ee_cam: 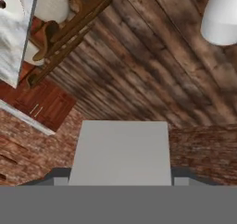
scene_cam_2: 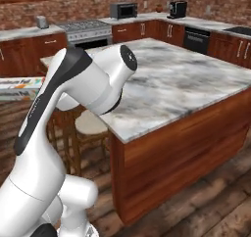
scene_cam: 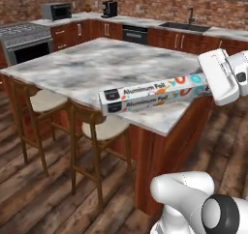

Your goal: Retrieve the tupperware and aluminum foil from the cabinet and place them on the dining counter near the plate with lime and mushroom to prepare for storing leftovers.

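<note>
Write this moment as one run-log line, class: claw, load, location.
claw: shut on aluminum foil box | aluminum foil box: held level, in the air | location: at near corner of marble counter | stools: below

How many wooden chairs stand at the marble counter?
2: one chair at the counter's left end, a second chair nearer its front corner. Others may be hidden behind the counter.

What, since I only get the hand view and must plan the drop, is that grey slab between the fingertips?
Observer: An aluminum foil box; the left base view shows its printed label.
Operator: How is it held?
Observer: The claw grips one end, and the box sticks out level in the air.
Operator: What's close by?
Observer: In the left base view, the near corner of the marble island counter lies right behind the box.
</note>
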